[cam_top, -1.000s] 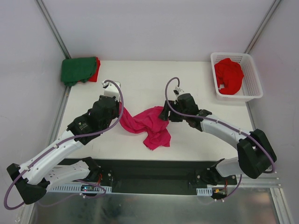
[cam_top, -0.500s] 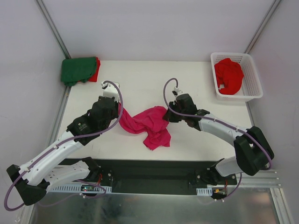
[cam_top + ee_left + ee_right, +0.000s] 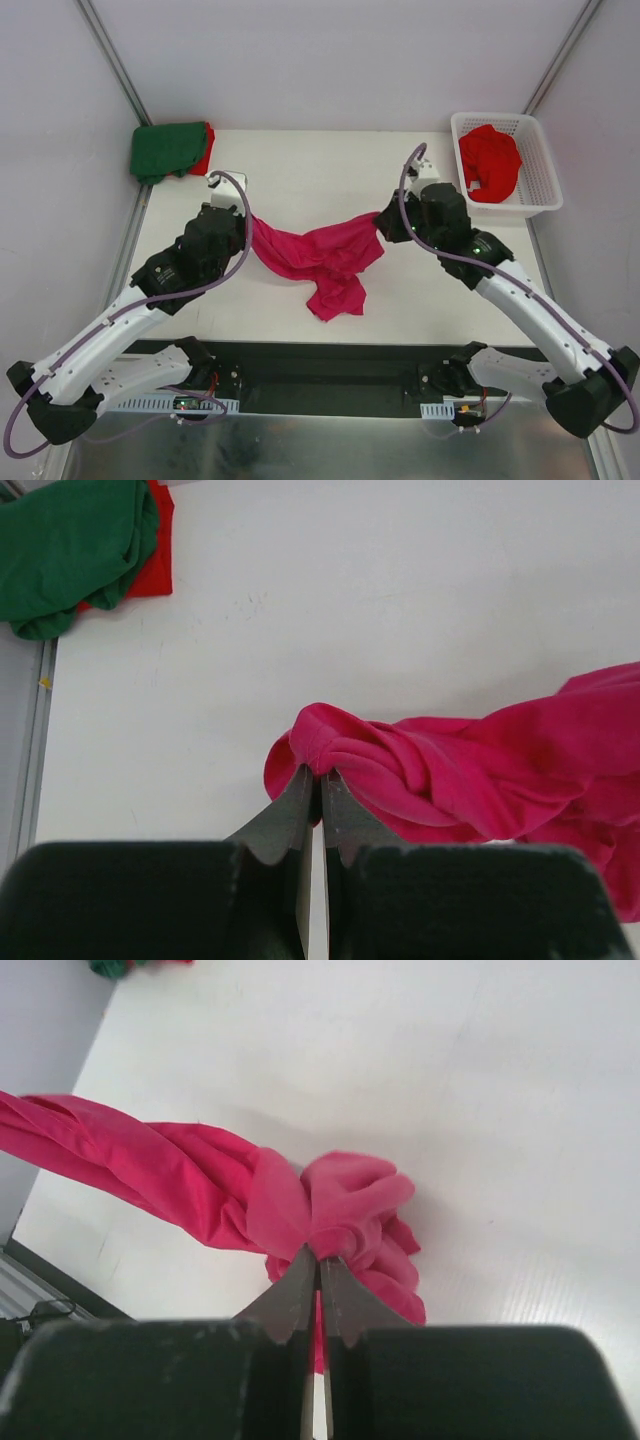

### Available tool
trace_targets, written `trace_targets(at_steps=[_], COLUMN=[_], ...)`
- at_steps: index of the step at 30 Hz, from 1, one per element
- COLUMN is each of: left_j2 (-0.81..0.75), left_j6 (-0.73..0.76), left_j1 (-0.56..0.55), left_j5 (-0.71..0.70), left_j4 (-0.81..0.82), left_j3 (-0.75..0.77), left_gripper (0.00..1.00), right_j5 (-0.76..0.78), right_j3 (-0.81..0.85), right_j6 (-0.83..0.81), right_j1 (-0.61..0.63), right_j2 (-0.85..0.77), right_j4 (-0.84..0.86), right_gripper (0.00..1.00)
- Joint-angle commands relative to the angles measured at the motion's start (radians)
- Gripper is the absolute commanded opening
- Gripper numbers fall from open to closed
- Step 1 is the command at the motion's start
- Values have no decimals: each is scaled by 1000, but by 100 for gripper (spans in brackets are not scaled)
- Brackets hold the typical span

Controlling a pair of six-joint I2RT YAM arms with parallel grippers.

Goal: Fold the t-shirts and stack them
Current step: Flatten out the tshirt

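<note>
Left gripper point(image 3: 320, 780) has its jaws pressed together on a bunched edge of the magenta-pink t-shirt point(image 3: 320, 255), and the right gripper point(image 3: 320, 1260) pinches the opposite end of the same shirt in the same way. Each wrist view shows the dark fingers closed with a fold of cloth caught at their tips. Between the two the shirt hangs as a twisted, sagging band across the middle of the white table point(image 3: 310, 170), one end by the left arm and the other right of centre, while a loose part droops toward the near edge and rests on the tabletop. At the far left corner lies the dark green t-shirt point(image 3: 165, 148), roughly folded, overlapping a red t-shirt point(image 3: 206, 150) whose edge shows on its right side. A second red t-shirt point(image 3: 490, 162) sits crumpled in the white lattice basket point(image 3: 515, 208) at the far right corner — well apart from the pink one.
</note>
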Motion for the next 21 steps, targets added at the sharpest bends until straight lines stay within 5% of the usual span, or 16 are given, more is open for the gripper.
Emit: trace_targets(at_steps=[1, 21], left_j2=[-32, -118], left_j6=[29, 136], left_j1=[14, 14], left_j5=[-50, -148], left_j4=[-20, -75], left_j3=[50, 176], left_gripper=[0, 0], right_j5=[106, 338], right_j3=[118, 543], right_j6=[-85, -349], right_j1=[-5, -12], right_j2=[-101, -201], right_j4=[-139, -347], right_gripper=[1, 1])
